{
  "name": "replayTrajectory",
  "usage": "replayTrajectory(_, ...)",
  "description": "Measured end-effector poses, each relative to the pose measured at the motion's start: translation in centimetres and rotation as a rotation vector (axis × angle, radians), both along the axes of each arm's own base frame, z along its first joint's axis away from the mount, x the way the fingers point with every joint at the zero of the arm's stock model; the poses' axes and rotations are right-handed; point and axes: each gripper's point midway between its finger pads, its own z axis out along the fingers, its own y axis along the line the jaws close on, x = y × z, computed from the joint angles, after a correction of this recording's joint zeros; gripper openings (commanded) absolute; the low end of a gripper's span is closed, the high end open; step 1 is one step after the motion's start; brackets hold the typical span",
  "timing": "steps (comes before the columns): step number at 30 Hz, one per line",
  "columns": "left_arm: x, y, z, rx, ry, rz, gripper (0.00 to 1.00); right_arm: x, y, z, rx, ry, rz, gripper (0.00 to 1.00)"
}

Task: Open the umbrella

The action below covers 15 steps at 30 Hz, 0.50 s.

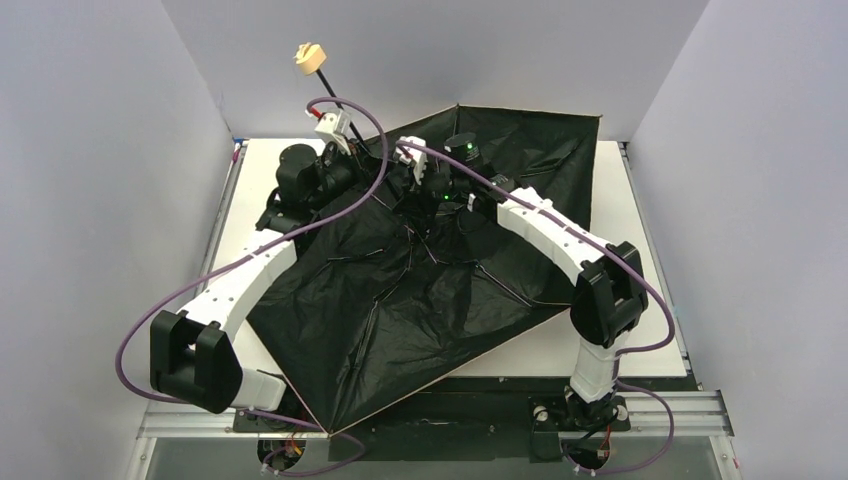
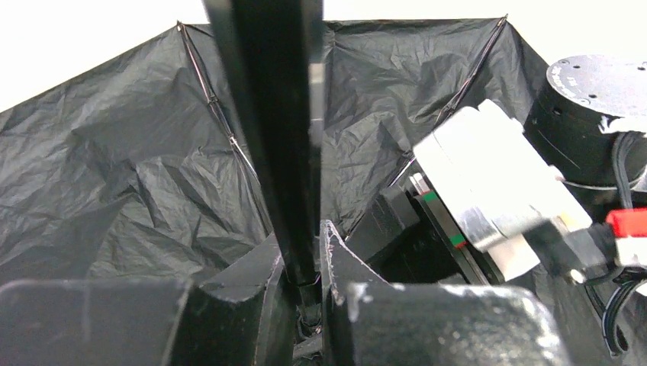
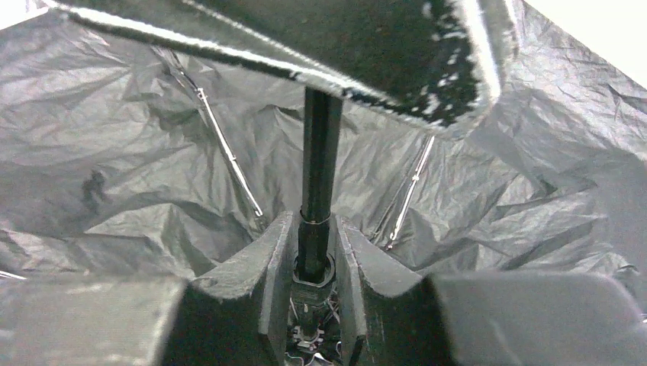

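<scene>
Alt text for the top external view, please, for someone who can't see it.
An umbrella lies spread open on a white table, black lining and ribs facing up, its shaft slanting up and away to a small tan handle. The left arm and right arm both reach in over the canopy to the shaft, the left one higher up.

Umbrella (image 1: 400, 300) across, seemingly, most of table (image 1: 520, 358)

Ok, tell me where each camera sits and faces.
Top external: above and behind, looking down on table and spread umbrella; both arms show.
Left wrist: left arm, facing past the shaft into the canopy; its jaws clamp the shaft; right arm's wrist beside.
Right wrist: right arm, same facing; its jaws around the shaft.
Wrist views share shaft and canopy.
</scene>
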Motion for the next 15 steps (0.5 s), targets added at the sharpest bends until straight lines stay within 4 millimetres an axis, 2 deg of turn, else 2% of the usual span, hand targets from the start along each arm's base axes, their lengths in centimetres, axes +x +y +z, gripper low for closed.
replayTrajectory(4, 0.2, 0.5, -0.1, -0.01, 0.014, 0.003, 0.0, 0.2, 0.1, 0.1, -0.014, -0.051, 0.015, 0.0)
replayTrajectory(5, 0.2, 0.5, 0.0, -0.012, 0.011, 0.002, 0.04, 0.3, 0.1, 0.2, -0.018, -0.061, 0.018, 0.0)
replayTrajectory(7, 0.1, 0.5, 0.2, -0.015, 0.002, -0.006, 0.3, 0.3, 0.0, 0.7, -0.027, -0.078, 0.023, 0.0)
replayTrajectory(8, 0.1, 0.4, 0.4, -0.02, -0.004, -0.012, 0.35, 0.4, -0.2, 0.9, -0.039, -0.092, 0.024, 0.0)
replayTrajectory(9, -0.1, 0.6, 1.1, -0.028, -0.021, -0.019, 0.47, 1.0, -1.0, 0.6, -0.082, -0.109, -0.004, 0.0)
replayTrajectory(10, -0.3, 0.9, 2.0, -0.036, -0.045, -0.018, 0.5, 1.6, -2.1, 0.0, -0.125, -0.113, -0.033, 0.0)
replayTrajectory(12, -1.4, 2.0, 5.2, -0.058, -0.14, -0.013, 0.58, 3.2, -5.0, -1.7, -0.218, -0.104, -0.101, 0.0)
replayTrajectory(15, -4.2, 3.1, 10.0, -0.079, -0.291, -0.018, 0.73, 4.9, -9.3, -3.3, -0.335, -0.085, -0.179, 0.0)
